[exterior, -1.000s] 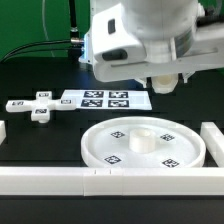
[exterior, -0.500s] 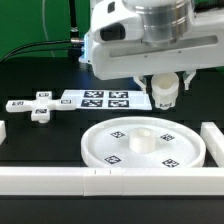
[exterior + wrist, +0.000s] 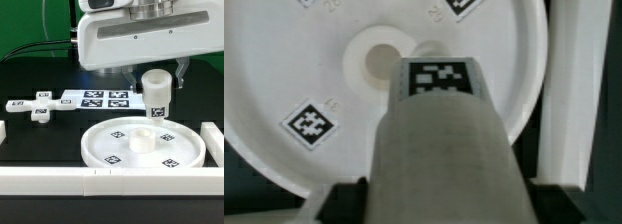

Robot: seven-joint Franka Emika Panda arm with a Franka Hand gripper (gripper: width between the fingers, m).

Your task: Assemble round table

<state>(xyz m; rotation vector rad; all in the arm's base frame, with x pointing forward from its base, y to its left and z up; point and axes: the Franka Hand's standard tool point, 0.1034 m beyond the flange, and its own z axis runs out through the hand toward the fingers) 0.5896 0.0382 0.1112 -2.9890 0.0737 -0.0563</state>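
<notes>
**Q:** What are the jaws doing?

**A:** They are pinching the short, thick post [image 3: 155, 92], one finger on each side. The post hangs upright under the white arm [image 3: 130, 40]. One of its black-and-white tags faces the exterior camera.

**Q:** Where is the post relative to the round disc?

**A:** In the exterior view it hangs above the far part of the disc [image 3: 95, 146], inside its rim. In the wrist view the post [image 3: 438, 140] runs away from the camera. Its tagged end is seen against the disc [image 3: 295, 60], close to the raised hub in the middle.

**Q:** What else is on the bench?

**A:** The disc lies flat on the black bench [image 3: 40, 140]. The small cross-shaped piece [image 3: 38, 107] lies well apart, toward the exterior view's left. The marker board [image 3: 100, 99] lies between it and the post. A white rail [image 3: 50, 180] runs along the near edge.
</notes>
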